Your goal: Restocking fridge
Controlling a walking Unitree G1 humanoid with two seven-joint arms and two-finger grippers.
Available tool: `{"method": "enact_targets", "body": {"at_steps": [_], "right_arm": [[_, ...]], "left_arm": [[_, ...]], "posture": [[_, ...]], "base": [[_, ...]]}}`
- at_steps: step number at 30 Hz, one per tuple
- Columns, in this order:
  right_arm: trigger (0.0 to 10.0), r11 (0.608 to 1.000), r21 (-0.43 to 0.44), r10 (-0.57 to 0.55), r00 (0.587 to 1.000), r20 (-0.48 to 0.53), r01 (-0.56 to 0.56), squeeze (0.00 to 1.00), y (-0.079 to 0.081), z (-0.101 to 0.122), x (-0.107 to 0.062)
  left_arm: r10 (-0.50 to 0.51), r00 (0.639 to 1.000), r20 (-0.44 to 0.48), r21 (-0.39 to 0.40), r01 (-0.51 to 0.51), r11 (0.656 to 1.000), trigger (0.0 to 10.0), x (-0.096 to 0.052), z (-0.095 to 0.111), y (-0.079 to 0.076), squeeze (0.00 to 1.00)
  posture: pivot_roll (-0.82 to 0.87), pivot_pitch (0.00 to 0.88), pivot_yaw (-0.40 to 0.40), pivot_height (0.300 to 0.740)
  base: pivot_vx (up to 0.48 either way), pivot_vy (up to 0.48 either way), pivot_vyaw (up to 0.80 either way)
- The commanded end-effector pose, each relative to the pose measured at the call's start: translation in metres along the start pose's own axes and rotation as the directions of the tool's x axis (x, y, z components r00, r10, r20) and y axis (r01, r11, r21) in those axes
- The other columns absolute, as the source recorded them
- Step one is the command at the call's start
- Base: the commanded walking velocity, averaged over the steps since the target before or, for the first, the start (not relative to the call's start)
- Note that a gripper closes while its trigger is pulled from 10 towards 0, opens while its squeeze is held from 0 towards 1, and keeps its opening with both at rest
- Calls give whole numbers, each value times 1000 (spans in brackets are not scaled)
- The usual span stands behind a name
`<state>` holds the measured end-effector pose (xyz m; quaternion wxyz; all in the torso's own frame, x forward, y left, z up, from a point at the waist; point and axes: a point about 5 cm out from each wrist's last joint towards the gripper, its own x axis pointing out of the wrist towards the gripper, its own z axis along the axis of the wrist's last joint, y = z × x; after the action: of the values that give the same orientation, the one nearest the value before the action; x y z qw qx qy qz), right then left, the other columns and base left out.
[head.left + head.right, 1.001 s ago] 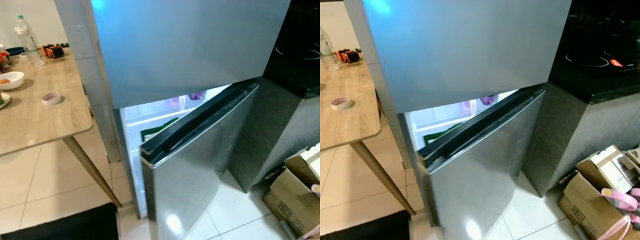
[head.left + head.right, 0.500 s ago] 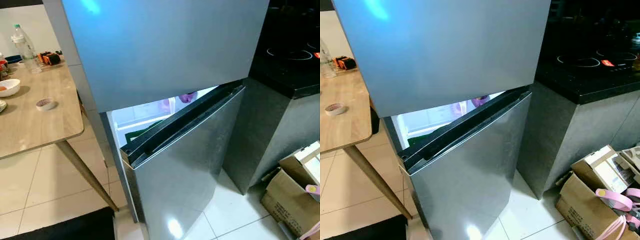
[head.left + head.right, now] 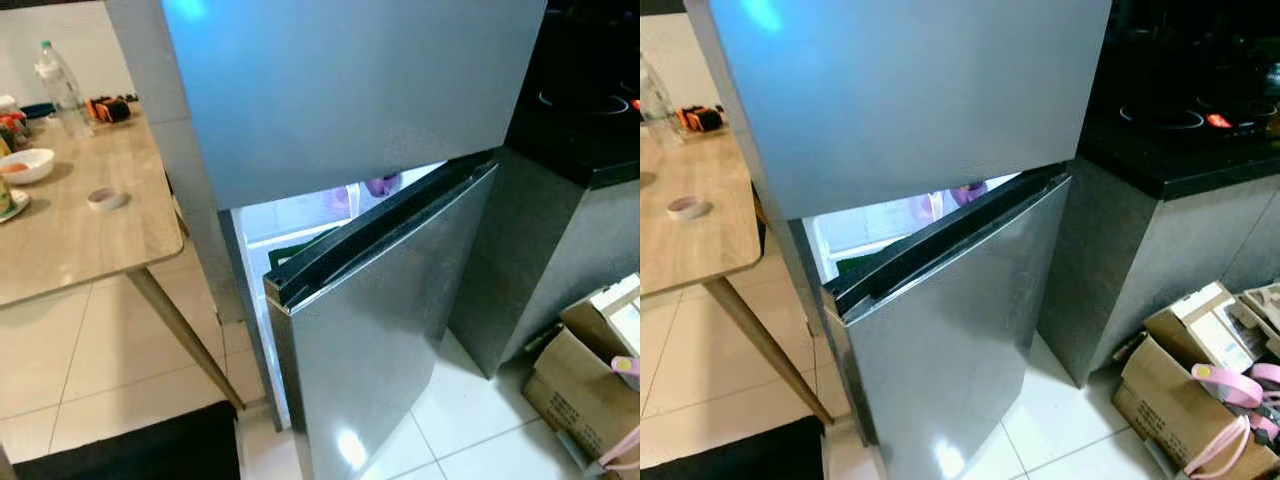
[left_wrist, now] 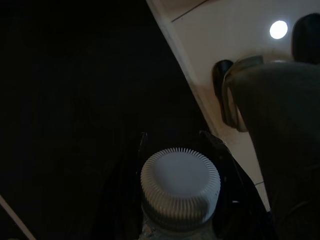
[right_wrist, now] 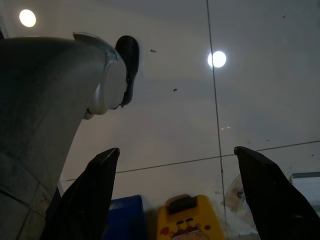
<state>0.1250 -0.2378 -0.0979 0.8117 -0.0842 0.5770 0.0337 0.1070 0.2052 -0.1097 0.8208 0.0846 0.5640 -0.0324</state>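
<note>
A silver two-door fridge stands in front of me. Its upper door (image 3: pixel 350 90) is closed and its lower door (image 3: pixel 390 320) stands ajar. Through the gap the lit interior (image 3: pixel 300 215) shows something green and something purple. In the left wrist view my left gripper (image 4: pixel 177 150) is shut on a bottle with a white ribbed cap (image 4: pixel 180 187), held low over a dark mat. In the right wrist view my right gripper (image 5: pixel 177 152) hangs open above the white floor tiles, nothing between its fingers.
A wooden table (image 3: pixel 70 230) on the left holds a water bottle (image 3: pixel 62 90), a bowl (image 3: pixel 25 165) and a tape roll (image 3: pixel 105 198). A black counter (image 3: pixel 1200 130) adjoins the fridge on the right, with cardboard boxes (image 3: pixel 1190 390) on the floor. A dark mat (image 3: pixel 140 450) lies at my feet.
The head view has swung a little sideways and back. The lower fridge door is ajar by about the same amount throughout.
</note>
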Motion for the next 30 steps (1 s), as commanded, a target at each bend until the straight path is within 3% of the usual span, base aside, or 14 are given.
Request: {"method": "enact_targets", "body": {"at_steps": [1, 12, 20, 26, 30], "right_arm": [[10000, 1000, 14, 1, 1000, 0, -1, 0, -1, -1, 0], [10000, 1000, 14, 7, 1000, -1, -7, 0, 2, -2, 0], [10000, 1000, 3, 7, 1000, -3, -7, 0, 1, -2, 0], [10000, 1000, -1, 9, 1000, -3, -9, 0, 1, -2, 0], [10000, 1000, -5, 15, 1000, 0, -15, 0, 3, 0, 0]], "left_arm": [[7, 999, -33, 15, -6, 1000, 10000, -1, -7, 1, 0], [6, 999, -38, 15, -6, 1000, 10000, -1, -9, 2, 0], [-4, 1000, -19, -22, 4, 1000, 10000, -1, -6, 5, 0], [10, 1000, -24, -20, -10, 1000, 10000, -2, -6, 9, 0], [25, 1000, -17, -38, -25, 999, 10000, -2, -5, 12, 0]], "posture": [[-90, 29, 20, 740], [-91, 31, 21, 740], [-95, 26, 19, 740], [-97, 20, 21, 740], [-97, 20, 21, 740]], "base": [[-330, 0, 0], [-326, 0, 0], [0, 0, 0], [0, -469, 0], [0, 0, 0]]}}
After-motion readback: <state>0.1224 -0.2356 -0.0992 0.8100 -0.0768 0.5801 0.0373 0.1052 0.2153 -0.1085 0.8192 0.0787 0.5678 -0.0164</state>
